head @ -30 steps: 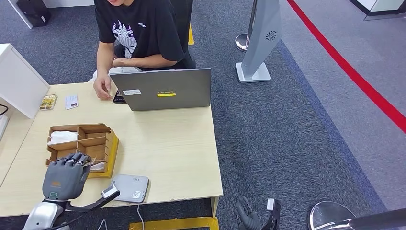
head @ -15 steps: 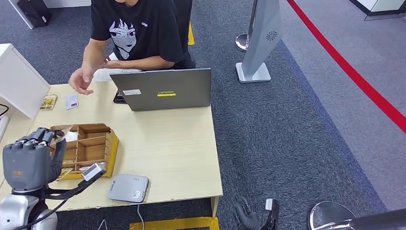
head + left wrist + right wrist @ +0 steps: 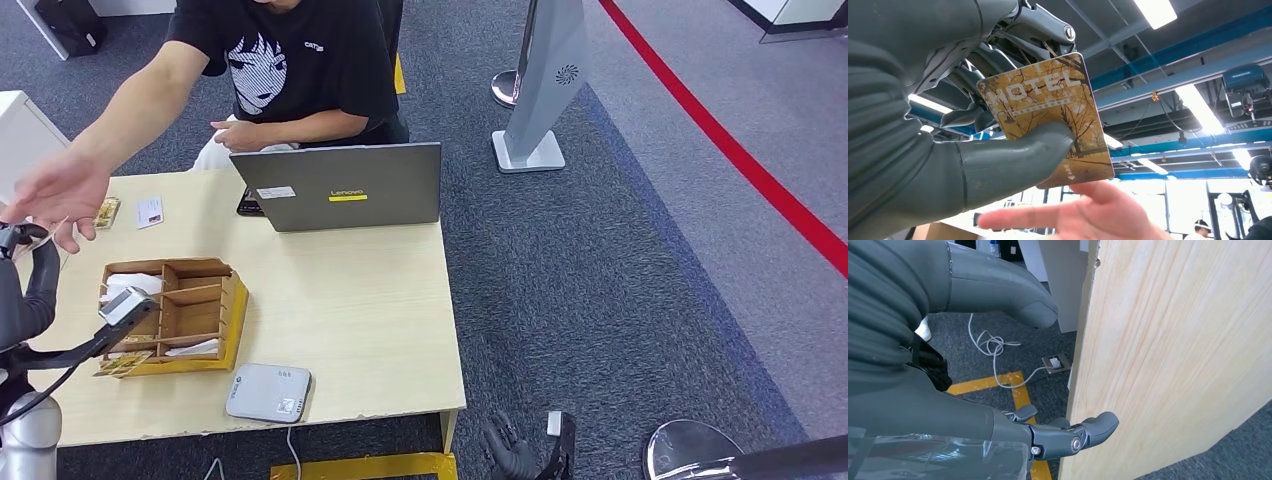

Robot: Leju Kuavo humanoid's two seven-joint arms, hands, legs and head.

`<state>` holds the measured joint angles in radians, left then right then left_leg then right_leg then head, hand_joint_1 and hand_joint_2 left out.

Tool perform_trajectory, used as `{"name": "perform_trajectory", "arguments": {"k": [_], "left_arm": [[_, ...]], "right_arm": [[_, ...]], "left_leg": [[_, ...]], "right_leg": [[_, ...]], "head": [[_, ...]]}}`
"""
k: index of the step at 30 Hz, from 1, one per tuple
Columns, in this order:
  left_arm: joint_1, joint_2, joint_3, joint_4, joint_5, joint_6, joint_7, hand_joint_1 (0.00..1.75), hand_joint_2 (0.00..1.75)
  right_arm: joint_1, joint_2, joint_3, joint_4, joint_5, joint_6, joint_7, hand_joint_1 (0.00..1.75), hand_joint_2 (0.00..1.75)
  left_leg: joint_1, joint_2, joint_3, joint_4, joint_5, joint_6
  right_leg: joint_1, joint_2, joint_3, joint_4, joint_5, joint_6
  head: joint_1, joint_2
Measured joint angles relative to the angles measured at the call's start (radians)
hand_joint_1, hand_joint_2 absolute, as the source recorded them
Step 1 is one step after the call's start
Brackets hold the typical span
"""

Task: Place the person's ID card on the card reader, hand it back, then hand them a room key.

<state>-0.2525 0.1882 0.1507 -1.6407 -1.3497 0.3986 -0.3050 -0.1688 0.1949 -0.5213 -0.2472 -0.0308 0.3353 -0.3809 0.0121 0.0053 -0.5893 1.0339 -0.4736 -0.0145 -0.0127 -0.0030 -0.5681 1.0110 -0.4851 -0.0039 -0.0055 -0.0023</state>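
Thumb and dark fingers of the left hand (image 3: 973, 125) pinch a yellow hotel room key (image 3: 1048, 117), raised at the far left edge of the head frame, with the person's open hand (image 3: 55, 195) reaching just beside it. Low at the bottom centre, the right hand (image 3: 510, 455) hangs beside the table (image 3: 340, 300), fingers loosely apart, holding nothing. Grey card reader (image 3: 268, 392) lies near the table's front edge, and a white ID card (image 3: 149, 211) lies at the upper left.

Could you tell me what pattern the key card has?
Golden autumn trees on the key card; left wrist view.
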Motion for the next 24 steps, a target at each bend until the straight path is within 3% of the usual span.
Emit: {"name": "perform_trajectory", "arguments": {"k": [9,13,17,24], "left_arm": [[-0.007,-0.004,0.001,0.01,-0.006,0.034,-0.013,1.72,1.75],[-0.004,-0.007,0.001,0.01,-0.008,0.041,-0.015,0.05,1.75],[0.0,-0.011,0.001,0.006,-0.012,0.048,-0.017,0.14,1.75],[0.011,-0.016,0.001,-0.001,-0.016,0.054,-0.02,0.05,1.75]], "right_arm": [[-0.001,0.006,0.003,0.0,0.006,0.001,0.001,0.0,1.75],[-0.001,0.008,0.004,0.0,0.006,0.0,0.001,0.0,1.75],[-0.001,0.008,0.004,0.0,0.007,0.0,0.001,0.0,1.75],[-0.001,0.008,0.004,0.0,0.002,0.001,0.001,0.0,1.75]], "left_leg": [[0.0,0.0,0.0,0.0,0.0,0.0],[0.0,0.0,0.0,0.0,0.0,0.0],[0.0,0.0,0.0,0.0,0.0,0.0],[0.0,0.0,0.0,0.0,0.0,0.0]], "right_leg": [[0.0,0.0,0.0,0.0,0.0,0.0],[0.0,0.0,0.0,0.0,0.0,0.0],[0.0,0.0,0.0,0.0,0.0,0.0],[0.0,0.0,0.0,0.0,0.0,0.0]], "head": [[0.0,0.0],[0.0,0.0],[0.0,0.0],[0.0,0.0]]}}
